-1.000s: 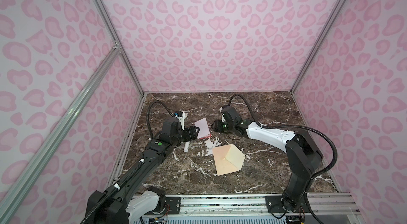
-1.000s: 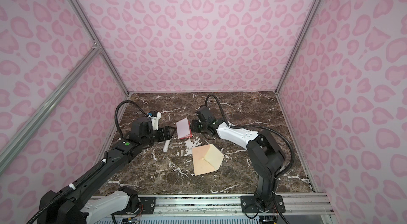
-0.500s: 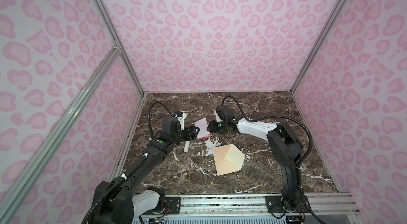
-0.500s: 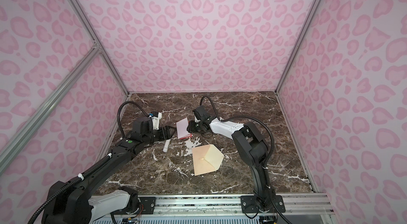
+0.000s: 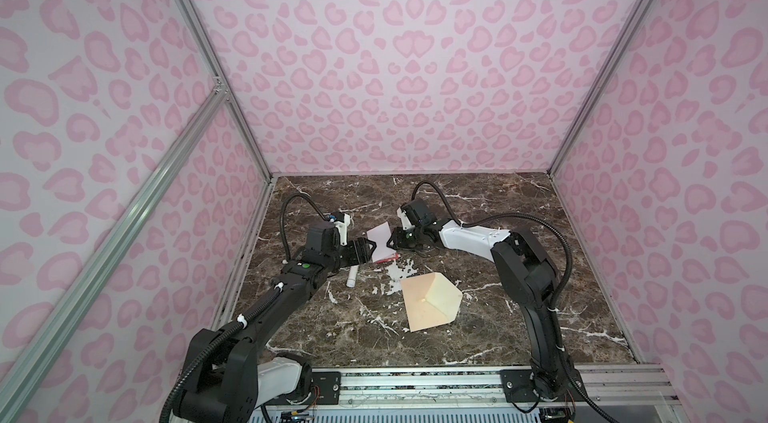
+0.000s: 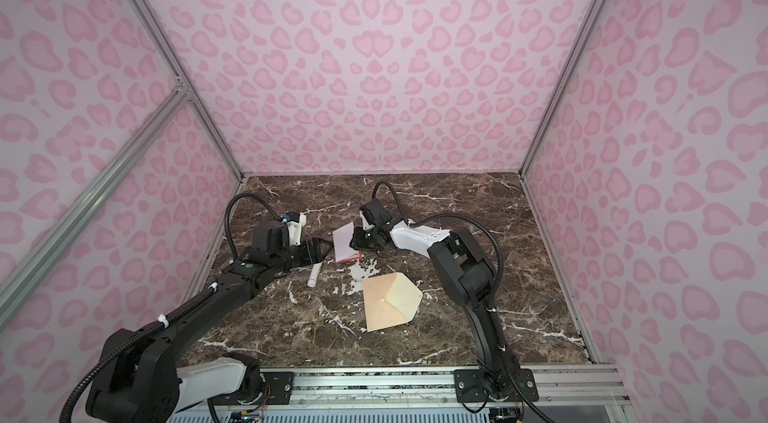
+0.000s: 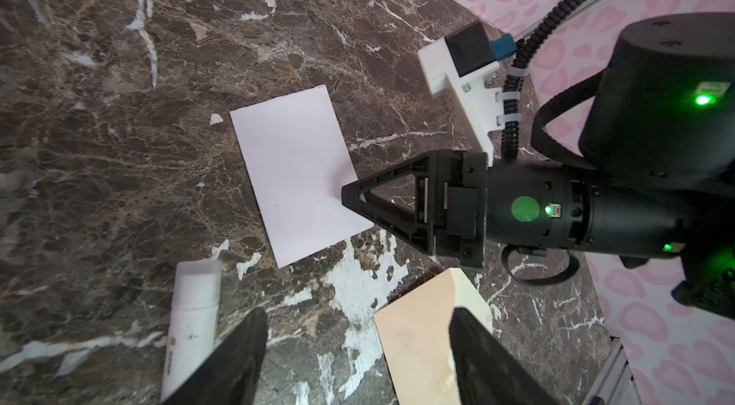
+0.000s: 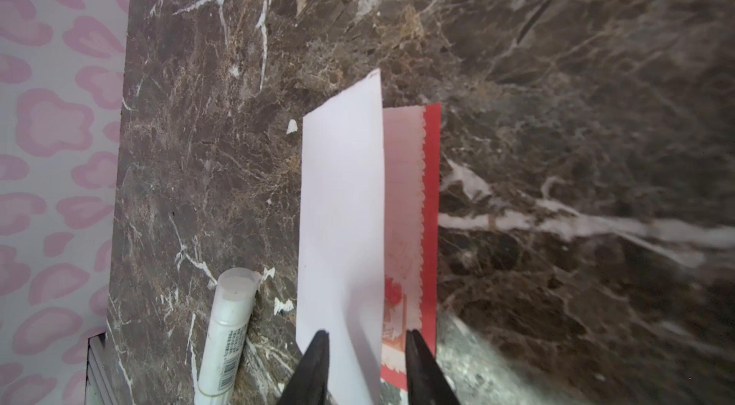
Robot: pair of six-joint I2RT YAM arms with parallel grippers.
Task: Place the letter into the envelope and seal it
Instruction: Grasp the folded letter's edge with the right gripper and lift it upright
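Here, a flat rectangular paper card [image 5: 380,236] sits toward the middle of the glossy, dark brown, white-veined marble-look table [image 5: 478,338], between the two arms. In both top views its matte white face shows, with a thin red sliver along the nearer edge. In the right wrist view that white face stands beside a pale pink strip with a scalloped red border and a small red picture. The black right tool [image 8: 366,337] meets the card's long edge with its pointed triangular fingers parted, one on each side of the white sheet's edge and a gap showing between them. The black left tool [image 5: 368,250] hovers just beside the card, its jaws spread wide and gripping nothing. A smooth white plastic tube [image 5: 352,276] with a frosted cap and a barcode label lies just beside the card. The peach-tan paper envelope [image 5: 430,302] lies flat nearer the front rail, apart from the card, its triangular flap folded out and its diagonal seams creased.
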